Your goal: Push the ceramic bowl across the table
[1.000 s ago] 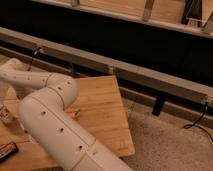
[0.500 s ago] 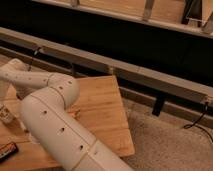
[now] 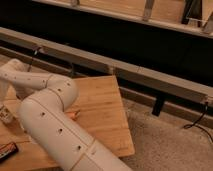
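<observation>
The wooden table with its plank-striped top fills the lower left. My white arm rises from the bottom, bends at an elbow and reaches left to the wrist. My gripper is at the far left edge below the wrist, low over the table and mostly cut off by the frame. The dark maroon ceramic bowl is hidden or out of view.
A small orange object lies on the table beside my arm. A dark flat packet lies at the lower left. A grey rail runs behind the table. Speckled floor lies to the right, with a black cable.
</observation>
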`<control>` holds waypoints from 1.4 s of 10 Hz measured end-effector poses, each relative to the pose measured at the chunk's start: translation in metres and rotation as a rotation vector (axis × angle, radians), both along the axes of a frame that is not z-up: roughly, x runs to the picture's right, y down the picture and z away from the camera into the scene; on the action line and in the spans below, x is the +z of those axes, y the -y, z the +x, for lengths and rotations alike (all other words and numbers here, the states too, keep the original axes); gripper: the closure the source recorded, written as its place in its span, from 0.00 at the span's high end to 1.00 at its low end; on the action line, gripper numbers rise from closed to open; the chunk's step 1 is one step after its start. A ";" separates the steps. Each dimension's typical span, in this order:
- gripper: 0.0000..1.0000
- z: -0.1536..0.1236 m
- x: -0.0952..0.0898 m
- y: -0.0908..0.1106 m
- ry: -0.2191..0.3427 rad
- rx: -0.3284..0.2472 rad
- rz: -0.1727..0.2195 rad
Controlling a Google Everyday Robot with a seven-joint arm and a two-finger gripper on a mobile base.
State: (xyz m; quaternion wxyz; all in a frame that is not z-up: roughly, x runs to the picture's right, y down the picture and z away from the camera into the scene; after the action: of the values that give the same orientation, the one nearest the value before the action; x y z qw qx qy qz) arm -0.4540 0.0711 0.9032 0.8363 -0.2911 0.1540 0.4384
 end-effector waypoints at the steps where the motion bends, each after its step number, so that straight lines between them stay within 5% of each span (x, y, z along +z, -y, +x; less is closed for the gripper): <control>1: 0.65 -0.002 0.000 0.000 0.003 -0.001 0.000; 4: 0.65 -0.012 0.004 -0.004 0.005 -0.029 0.001; 6: 0.65 -0.041 0.005 0.010 0.035 -0.034 0.075; 8: 0.65 -0.074 0.000 0.054 0.094 0.038 0.203; 10: 0.65 -0.097 -0.016 0.127 0.160 0.168 0.373; 13: 0.65 -0.080 -0.036 0.234 0.198 0.315 0.629; 14: 0.65 -0.068 -0.039 0.252 0.197 0.332 0.678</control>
State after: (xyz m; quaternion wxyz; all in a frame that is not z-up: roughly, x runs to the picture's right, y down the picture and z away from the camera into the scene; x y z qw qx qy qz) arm -0.5222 -0.1806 0.8647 0.8134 -0.0598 -0.1300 0.5638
